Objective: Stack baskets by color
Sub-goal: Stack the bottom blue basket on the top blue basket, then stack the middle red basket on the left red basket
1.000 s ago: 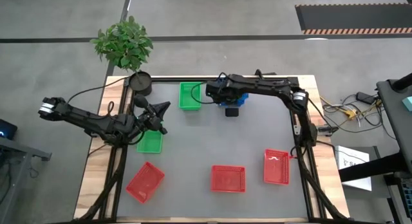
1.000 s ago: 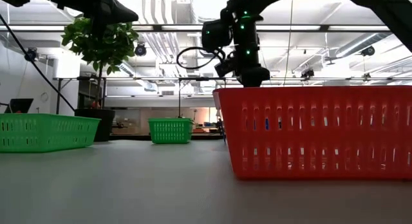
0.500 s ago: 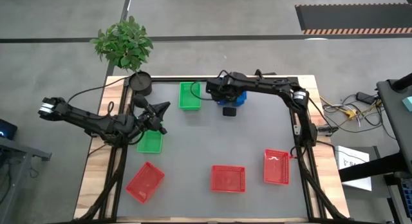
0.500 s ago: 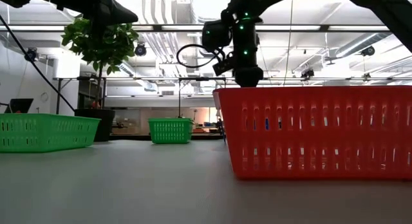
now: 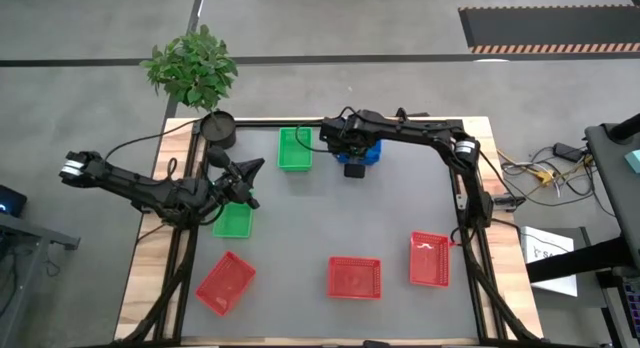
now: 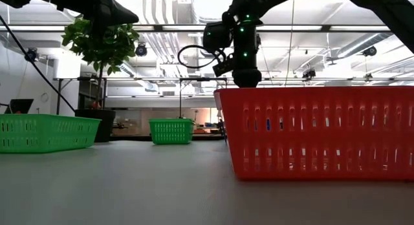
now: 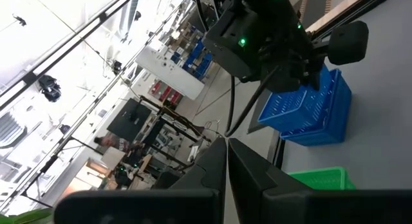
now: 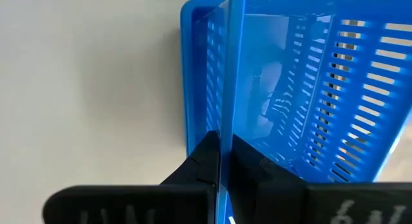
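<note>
A blue basket is pinched by its thin wall in the shut right gripper, over the blue stack at the back of the table. It looks light and stiff, with a smooth rim that may slip, so the wall is best gripped near the top. The left gripper is shut on nothing, above a green basket.

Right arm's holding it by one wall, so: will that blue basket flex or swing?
Likely light: the blue basket is thin perforated plastic. Pinched at one wall by the right gripper, it may tilt or flex. Nesting into the blue stack might catch.
</note>
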Controlling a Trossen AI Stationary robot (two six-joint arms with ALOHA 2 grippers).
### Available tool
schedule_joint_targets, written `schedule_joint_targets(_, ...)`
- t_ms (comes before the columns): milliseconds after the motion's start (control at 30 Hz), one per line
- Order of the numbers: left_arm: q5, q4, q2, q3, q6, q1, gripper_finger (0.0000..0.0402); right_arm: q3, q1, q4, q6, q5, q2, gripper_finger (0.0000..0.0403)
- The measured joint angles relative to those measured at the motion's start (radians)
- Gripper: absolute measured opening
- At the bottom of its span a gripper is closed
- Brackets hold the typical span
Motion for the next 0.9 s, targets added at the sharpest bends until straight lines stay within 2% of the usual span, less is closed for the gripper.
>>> schedule_joint_targets(133, 0.000, 0.000, 0.000, 0.000, 0.000, 0.000, 0.0000, 0.000, 0.000, 0.000, 0.010, 0.000, 0.000, 0.0025)
schedule_joint_targets(467, 0.000, 0.000, 0.000, 0.000, 0.000, 0.000, 0.0000, 0.001, -0.002, -0.010, 0.016, 0.000, 0.000, 0.0100)
schedule_joint_targets(633, 0.000, 0.000, 0.000, 0.000, 0.000, 0.000, 0.0000, 0.043, 0.010, -0.069, 0.043, -0.011, -0.003, 0.0115)
schedule_joint_targets(800, 0.000, 0.000, 0.002, 0.000, 0.000, 0.000, 0.0000, 0.014, 0.018, 0.005, 0.087, -0.242, -0.054, 0.0103)
schedule_joint_targets(900, 0.005, 0.001, 0.002, 0.004, 0.000, 0.000, 0.0000, -0.046, 0.045, 0.116, 0.076, -0.310, -0.100, 0.0089)
